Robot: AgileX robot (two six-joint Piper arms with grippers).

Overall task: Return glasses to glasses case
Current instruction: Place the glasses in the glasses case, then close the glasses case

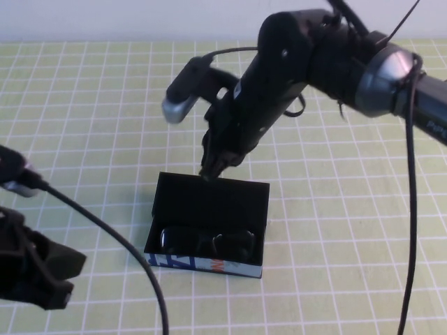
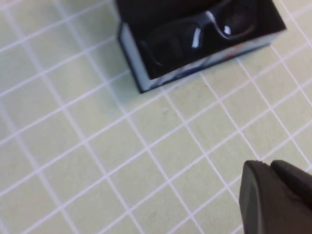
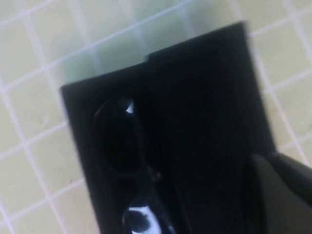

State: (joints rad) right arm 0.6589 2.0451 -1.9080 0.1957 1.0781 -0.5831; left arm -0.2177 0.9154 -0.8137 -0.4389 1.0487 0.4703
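The glasses case [image 1: 183, 262] stands open mid-table, its printed side facing me and its lid [image 1: 209, 202] raised behind. The black glasses [image 1: 206, 243] lie inside it. My right gripper [image 1: 211, 171] is shut, its tips well above the lid's far edge. In the right wrist view, the fingers [image 3: 273, 190] show against the dark lid [image 3: 204, 112], with the glasses [image 3: 122, 146] beyond. My left gripper [image 1: 70, 273] is shut and empty, raised at the near left. In the left wrist view, it [image 2: 265, 168] hovers over bare mat, apart from the case [image 2: 146, 73] and glasses [image 2: 204, 29].
A yellow-green mat with a white grid [image 1: 335, 230] covers the table. The left arm's cable [image 1: 119, 244] loops across the mat near the case's left side. The right arm [image 1: 335, 63] reaches in from the far right above the table.
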